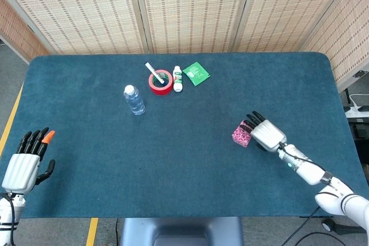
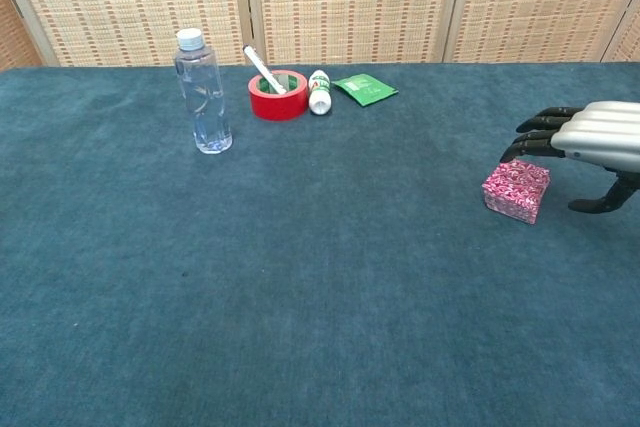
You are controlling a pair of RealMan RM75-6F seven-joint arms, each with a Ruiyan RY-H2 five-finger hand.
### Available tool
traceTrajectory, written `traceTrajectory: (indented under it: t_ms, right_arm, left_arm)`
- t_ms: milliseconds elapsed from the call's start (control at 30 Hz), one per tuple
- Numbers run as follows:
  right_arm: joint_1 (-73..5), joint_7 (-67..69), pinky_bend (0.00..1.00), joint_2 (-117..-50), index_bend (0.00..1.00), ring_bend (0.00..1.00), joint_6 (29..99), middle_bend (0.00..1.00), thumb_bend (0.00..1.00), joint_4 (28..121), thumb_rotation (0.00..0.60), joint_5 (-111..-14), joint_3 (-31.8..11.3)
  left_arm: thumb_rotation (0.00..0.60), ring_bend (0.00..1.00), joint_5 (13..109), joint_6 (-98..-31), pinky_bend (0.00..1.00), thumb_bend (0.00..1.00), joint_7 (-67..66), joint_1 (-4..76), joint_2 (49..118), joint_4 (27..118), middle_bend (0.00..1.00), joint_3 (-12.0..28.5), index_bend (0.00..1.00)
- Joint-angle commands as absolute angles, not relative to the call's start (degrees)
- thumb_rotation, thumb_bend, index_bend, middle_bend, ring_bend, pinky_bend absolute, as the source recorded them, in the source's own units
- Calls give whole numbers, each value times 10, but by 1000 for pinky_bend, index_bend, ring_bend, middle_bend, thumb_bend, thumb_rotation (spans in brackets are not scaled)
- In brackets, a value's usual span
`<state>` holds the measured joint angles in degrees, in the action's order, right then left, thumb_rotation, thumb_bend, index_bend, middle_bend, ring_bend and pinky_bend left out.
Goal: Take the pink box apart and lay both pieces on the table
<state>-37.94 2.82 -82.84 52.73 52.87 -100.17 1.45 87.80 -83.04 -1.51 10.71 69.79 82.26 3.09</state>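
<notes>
The pink box (image 2: 516, 190) sits whole on the table (image 2: 320, 287), its lid on, directly below and just ahead of the fingertips of the right hand (image 2: 585, 145). In the head view the box (image 1: 243, 133) is partly overlapped by those fingers (image 1: 252, 120), which reach across its top from the side; whether they actually touch the lid cannot be told from either view. The fingers are apart and extended, with the thumb hanging separately beneath the palm in the chest view, and they hold nothing.

The box looks like a small patterned cardboard gift box, so it is probably light and fairly stiff but easy to dent if squeezed hard. Being light, it is likely to slide on the table's cloth or lift whole when only the lid is pulled. A sensible hold would be on the lid's opposite side walls, thumb on the near face and fingers on the far one, high up so the base is not pinched along with it. The base would likely need steadying by the other hand.

That left hand (image 1: 26, 162) rests well apart from the box, at the table's near corner, its fingers straight, slightly spread and empty.

Far beyond the right hand's fingertips stand a water bottle (image 2: 203, 93), a red tape roll (image 2: 278, 95) with a white pen (image 2: 264, 69) in it, a small white bottle (image 2: 319, 91) and a green packet (image 2: 365, 88).
</notes>
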Motion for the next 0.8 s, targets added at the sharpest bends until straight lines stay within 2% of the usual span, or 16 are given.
traceTrajectory:
  t_ms: [33,800]
  right_arm:
    - [-387,19,0,-834,152,0,523,135,271,523,600,-1003,19]
    - [-418,-13,0,-875,208,0,504,167,270,496,600,-967,24]
  left_arm:
    - [600,0,877,-829,47,475,-14,108,697,823,0,31,0]
    - [600,0,872,-824,48,475,-22,109,696,828,0,28,0]
